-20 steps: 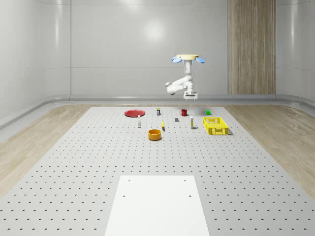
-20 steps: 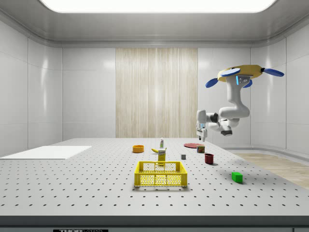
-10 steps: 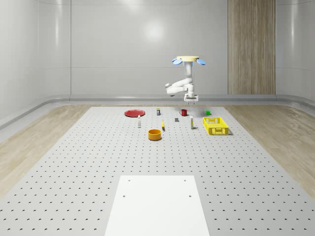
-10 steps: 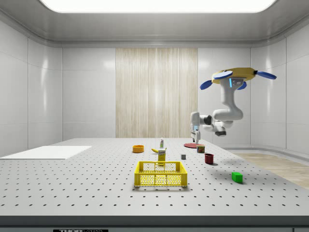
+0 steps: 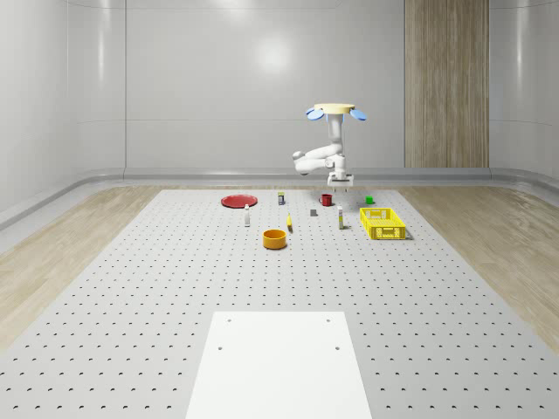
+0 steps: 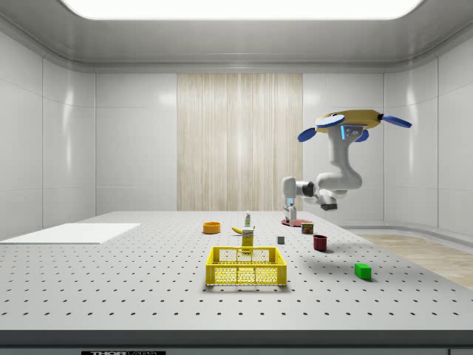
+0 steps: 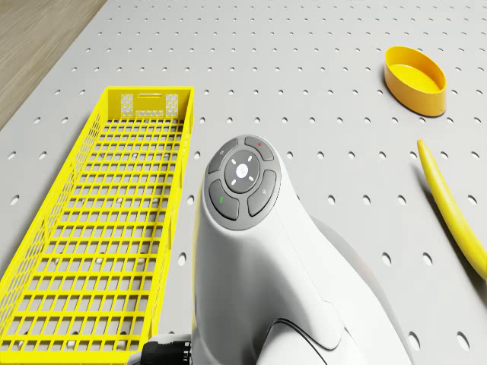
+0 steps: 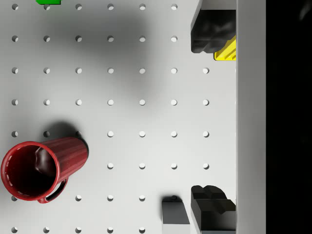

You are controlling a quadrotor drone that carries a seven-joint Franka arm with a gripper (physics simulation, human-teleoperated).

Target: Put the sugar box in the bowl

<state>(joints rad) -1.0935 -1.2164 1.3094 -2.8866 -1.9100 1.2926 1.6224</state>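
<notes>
Drone (image 5: 335, 111) hovers over worktop (image 5: 175, 288) far end. Claw (image 5: 339, 181) open, empty, above mug (image 8: 36, 168). Sugar box (image 6: 248, 238) stands behind crate (image 6: 246, 266). Wrist view alone shows claw fingers (image 8: 209, 204) spread; drone view alone shows bowl (image 7: 415, 80) at 1 o'clock of arm.

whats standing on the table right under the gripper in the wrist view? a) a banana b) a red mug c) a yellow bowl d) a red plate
b: in the wrist view the red mug stands upright on the table beside the open gripper.
</notes>
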